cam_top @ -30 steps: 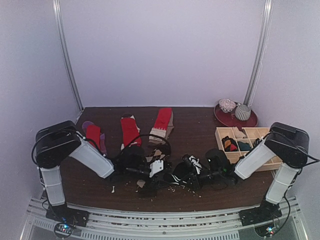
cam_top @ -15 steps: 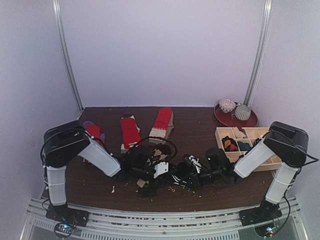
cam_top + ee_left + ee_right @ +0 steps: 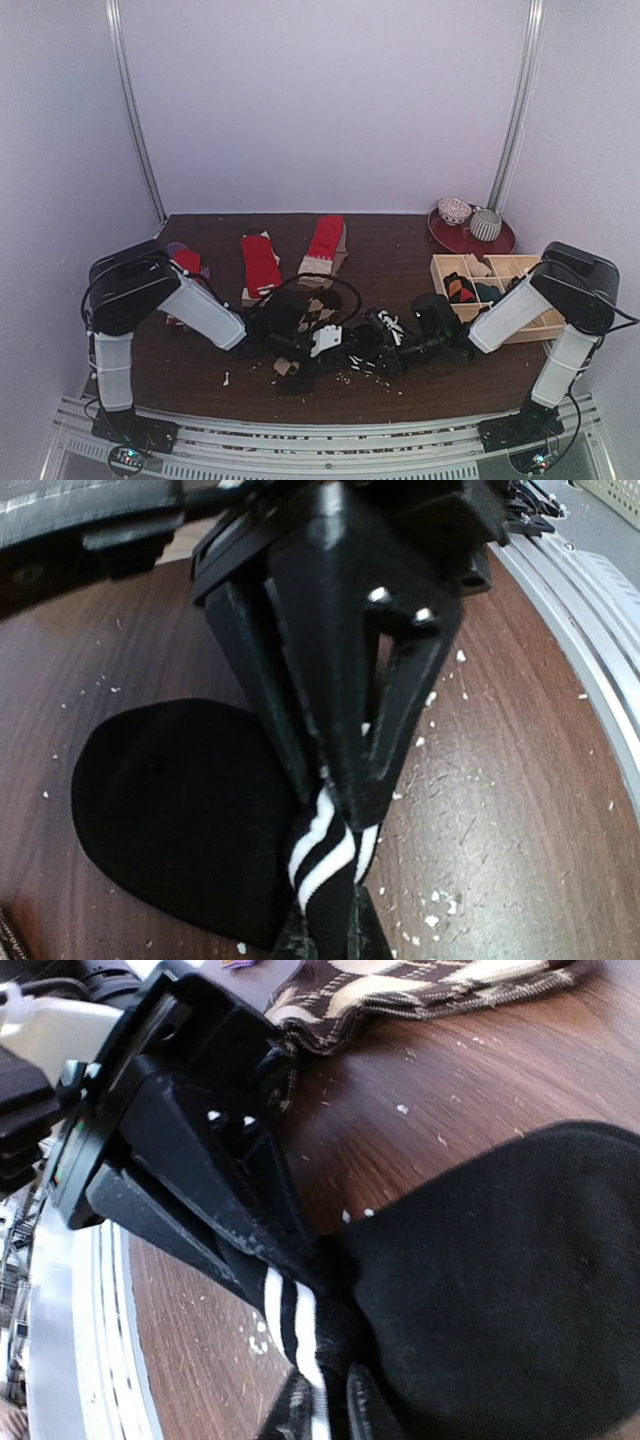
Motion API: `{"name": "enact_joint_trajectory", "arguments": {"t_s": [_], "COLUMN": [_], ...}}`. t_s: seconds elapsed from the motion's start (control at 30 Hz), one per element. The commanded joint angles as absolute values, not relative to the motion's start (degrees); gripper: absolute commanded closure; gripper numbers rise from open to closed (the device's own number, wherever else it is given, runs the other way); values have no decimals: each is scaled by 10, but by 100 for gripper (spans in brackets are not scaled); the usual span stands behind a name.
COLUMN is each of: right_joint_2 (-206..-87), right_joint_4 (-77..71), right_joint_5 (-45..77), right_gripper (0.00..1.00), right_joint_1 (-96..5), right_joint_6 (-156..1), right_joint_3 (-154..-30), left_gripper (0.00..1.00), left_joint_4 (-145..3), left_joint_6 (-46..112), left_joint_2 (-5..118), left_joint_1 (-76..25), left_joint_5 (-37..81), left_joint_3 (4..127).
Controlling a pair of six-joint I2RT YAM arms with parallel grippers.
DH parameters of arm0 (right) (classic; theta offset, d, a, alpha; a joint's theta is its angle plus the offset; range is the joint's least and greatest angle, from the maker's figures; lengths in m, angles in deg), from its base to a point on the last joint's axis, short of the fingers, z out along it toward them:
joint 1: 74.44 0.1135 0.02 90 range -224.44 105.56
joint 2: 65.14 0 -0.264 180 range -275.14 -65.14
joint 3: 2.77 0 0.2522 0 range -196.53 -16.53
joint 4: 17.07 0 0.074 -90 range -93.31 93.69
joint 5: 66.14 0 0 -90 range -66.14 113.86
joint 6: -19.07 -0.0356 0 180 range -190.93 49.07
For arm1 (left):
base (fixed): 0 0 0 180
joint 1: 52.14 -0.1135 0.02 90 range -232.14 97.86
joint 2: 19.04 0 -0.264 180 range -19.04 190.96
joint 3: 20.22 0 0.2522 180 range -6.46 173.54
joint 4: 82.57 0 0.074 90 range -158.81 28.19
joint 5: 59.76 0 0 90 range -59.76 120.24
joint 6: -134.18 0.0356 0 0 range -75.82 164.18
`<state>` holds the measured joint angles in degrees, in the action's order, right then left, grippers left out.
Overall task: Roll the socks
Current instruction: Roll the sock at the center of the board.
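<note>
A black sock with white stripes [image 3: 170,800] lies on the dark wooden table, in the middle near the front edge [image 3: 358,352]. Both grippers meet at its striped cuff [image 3: 325,845]. My left gripper [image 3: 330,935] is shut on the cuff. From the opposite side my right gripper [image 3: 335,1410] pinches the same cuff [image 3: 290,1320], its jaws close together. In the top view the two grippers [image 3: 335,345] [image 3: 380,345] are tip to tip. The sock's black foot [image 3: 520,1290] spreads flat beside them.
A brown argyle sock [image 3: 315,308] lies just behind the grippers. Two red socks [image 3: 260,262] [image 3: 325,240] and a red-and-purple one [image 3: 187,265] lie further back left. A wooden grid tray [image 3: 437,270] and a red plate [image 3: 470,240] stand at right. Pale crumbs litter the table.
My left arm has reached in toward the middle and its gripper has closed on the striped cuff. The right arm has hardly moved.
</note>
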<state>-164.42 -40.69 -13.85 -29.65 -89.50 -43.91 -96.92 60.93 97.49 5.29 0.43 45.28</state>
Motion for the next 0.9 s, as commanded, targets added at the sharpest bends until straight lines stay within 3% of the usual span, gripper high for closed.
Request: {"name": "enact_joint_trajectory", "arguments": {"t_s": [0.0,0.17,0.33,0.47,0.57,0.87], "right_joint_2": [-1577,-1403,-1309,-1325,-1356,-1434], "right_joint_4": [-268,-285,-345,-413,-456,-471], "right_joint_5": [-72,19,89,162,225,270], "right_gripper": [81,71,65,61,49,47], "right_joint_1": [-297,-296,-267,-205,-162,-129], "right_joint_6": [-878,-868,-827,-776,-724,-592], "right_joint_3": [-404,-357,-299,-264,-258,-304], "left_gripper": [100,100,100,100,100,100], "left_joint_4": [-847,-716,-651,-614,-611,-612], "left_joint_6": [534,442,372,362,353,345], "left_joint_2": [997,1012,1033,1050,1059,1086], "left_joint_1": [60,58,47,47,46,46], "left_joint_5": [12,16,-37,-53,-65,-78], "left_joint_3": [479,528,547,566,573,583]}}
